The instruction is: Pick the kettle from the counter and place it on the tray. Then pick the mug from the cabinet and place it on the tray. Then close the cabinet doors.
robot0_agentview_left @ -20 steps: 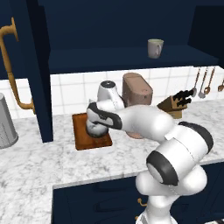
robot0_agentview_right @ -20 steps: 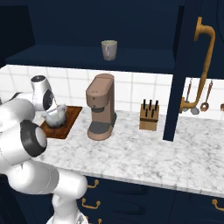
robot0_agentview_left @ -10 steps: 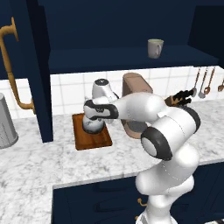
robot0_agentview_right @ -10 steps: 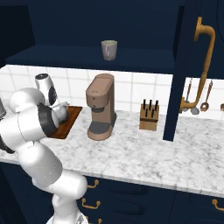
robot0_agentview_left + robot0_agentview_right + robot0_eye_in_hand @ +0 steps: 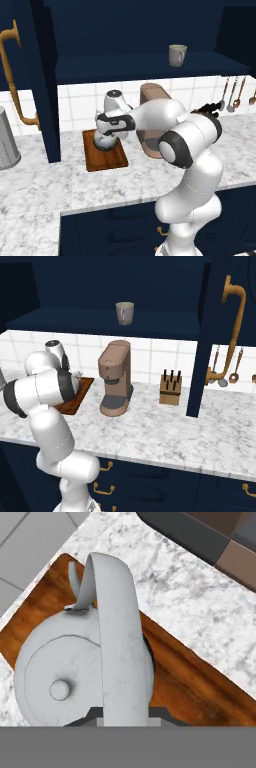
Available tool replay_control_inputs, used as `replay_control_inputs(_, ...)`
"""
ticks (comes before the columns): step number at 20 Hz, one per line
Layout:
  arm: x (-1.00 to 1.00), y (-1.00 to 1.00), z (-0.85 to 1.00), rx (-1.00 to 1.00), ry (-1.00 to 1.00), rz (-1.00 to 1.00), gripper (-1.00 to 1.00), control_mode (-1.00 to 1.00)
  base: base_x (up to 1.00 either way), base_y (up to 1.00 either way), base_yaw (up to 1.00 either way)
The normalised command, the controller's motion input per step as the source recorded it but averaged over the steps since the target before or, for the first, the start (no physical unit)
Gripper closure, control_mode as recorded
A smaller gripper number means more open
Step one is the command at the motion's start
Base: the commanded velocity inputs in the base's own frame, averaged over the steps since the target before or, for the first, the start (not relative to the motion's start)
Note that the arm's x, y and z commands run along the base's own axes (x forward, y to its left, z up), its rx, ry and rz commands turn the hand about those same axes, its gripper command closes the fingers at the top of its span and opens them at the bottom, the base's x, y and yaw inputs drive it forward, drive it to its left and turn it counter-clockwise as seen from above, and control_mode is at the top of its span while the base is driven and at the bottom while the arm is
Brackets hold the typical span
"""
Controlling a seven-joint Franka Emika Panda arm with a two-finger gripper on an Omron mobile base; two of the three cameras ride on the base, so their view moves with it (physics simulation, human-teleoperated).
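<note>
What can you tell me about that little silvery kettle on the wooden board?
The kettle is small, squat and rounded, with a mottled silvery-grey metal look. It has a round lid with a small knob, a pointed spout and a broad strap handle arching over the top. It stands upright over the reddish-brown tray, near one end. The end effector is closed on the handle from above.
</note>
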Motion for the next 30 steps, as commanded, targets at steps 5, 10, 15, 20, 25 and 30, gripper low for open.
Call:
replay_control_inputs(5, 0.46, 0.12, -0.1, 0.0, 0.0, 0.0, 1.0, -1.0, 0.0, 0.0, 0.0)
replay_control_inputs(10, 0.38, 0.15, -0.13, 0.0, 0.0, 0.0, 1.0, -1.0, 0.0, 0.0, 0.0)
replay_control_inputs(15, 0.28, 0.05, -0.17, 0.0, 0.0, 0.0, 1.0, -1.0, 0.0, 0.0, 0.0)
replay_control_inputs(20, 0.2, 0.0, -0.24, 0.0, 0.0, 0.0, 1.0, -1.0, 0.0, 0.0, 0.0)
replay_control_inputs(25, 0.0, -0.01, -0.27, 0.0, 0.0, 0.0, -1.0, -1.0, 0.0, 0.0, 0.0)
replay_control_inputs(30, -0.04, -0.02, -0.1, 0.0, -0.01, 0.0, -1.0, -1.0, 0.0, 0.0, 0.0)
